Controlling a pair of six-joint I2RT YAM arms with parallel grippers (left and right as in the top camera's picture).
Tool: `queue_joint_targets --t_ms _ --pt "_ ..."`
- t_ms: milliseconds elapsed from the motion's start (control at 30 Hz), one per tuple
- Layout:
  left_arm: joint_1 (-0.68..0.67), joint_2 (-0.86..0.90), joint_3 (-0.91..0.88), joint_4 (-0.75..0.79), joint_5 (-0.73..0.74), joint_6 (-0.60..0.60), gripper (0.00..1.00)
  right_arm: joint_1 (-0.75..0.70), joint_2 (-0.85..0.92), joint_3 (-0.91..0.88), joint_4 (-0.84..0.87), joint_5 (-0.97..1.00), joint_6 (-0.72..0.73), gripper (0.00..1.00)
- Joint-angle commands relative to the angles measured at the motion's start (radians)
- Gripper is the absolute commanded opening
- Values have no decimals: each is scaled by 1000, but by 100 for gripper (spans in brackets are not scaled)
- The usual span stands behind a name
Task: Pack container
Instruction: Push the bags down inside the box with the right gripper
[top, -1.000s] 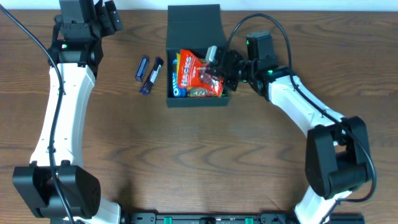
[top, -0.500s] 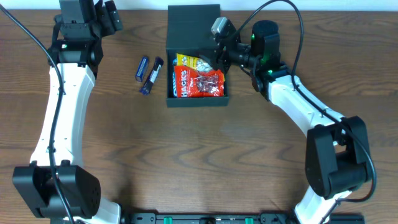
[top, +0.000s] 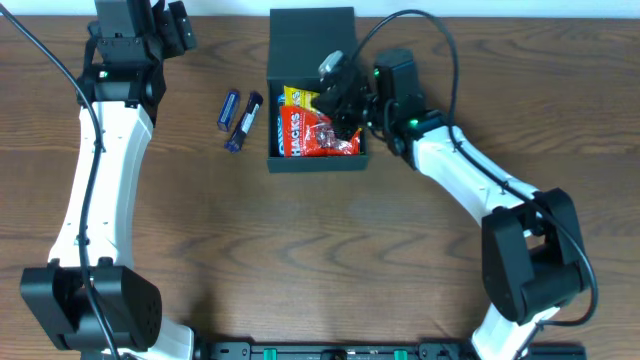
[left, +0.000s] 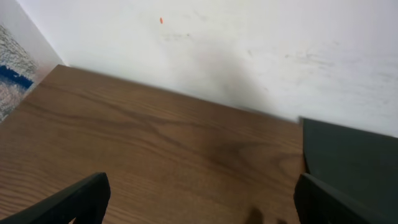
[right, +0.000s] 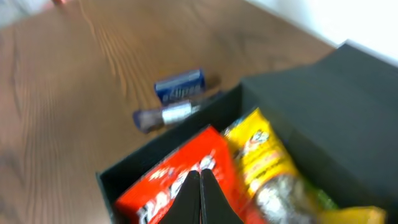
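On the bench (top: 300, 250), the container (top: 312, 162) lies open near the middle, a red packet (top: 318, 132) and a yellow packet (top: 297, 97) inside; the right claw (right: 200, 178) hangs above them, pinched shut, empty; two blue packets (top: 243, 122) lie just left; farthest, the left claw (left: 202, 190) gapes wide

— Where does the container sit?
— The container (top: 318, 161) rests flat at the far middle of the bench (top: 300, 250), a dark matte rectangular box.
— Open or closed?
— Open; its lid (top: 312, 40) stands back on the far side. A red packet (top: 318, 133) and a yellow packet (top: 298, 97) lie inside.
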Motion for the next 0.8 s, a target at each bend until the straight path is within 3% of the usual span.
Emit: queue_joint_targets --t_ms 0,400,767 --pt "3 -25 20 6 -3 17 95 32 -18 38 -35 97 -45 1" --pt "3 -25 20 7 -3 17 95 54 85 269 -398 186 -100 1" --pt "3 -25 20 6 -3 17 95 56 225 269 -436 238 -92 1"
